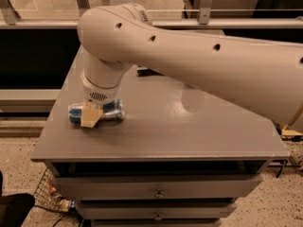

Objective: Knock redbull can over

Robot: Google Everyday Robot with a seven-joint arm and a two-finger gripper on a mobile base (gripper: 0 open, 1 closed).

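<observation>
- Blue-and-silver redbull can [112, 110] is seen lying on its side near a front corner of the table [189, 131]; the task is judged done.
- It is partly covered by the gripper [90, 117], held just over it; whether the claw is wide or narrow cannot be told.
- A roll off the edge could be caused by a nudge during any retreat.

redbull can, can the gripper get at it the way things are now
Probably yes. The gripper hangs right at the redbull can, which lies on its side near the left front of the table. Nothing stands between them, and the tan tip overlaps the can's middle.
</observation>
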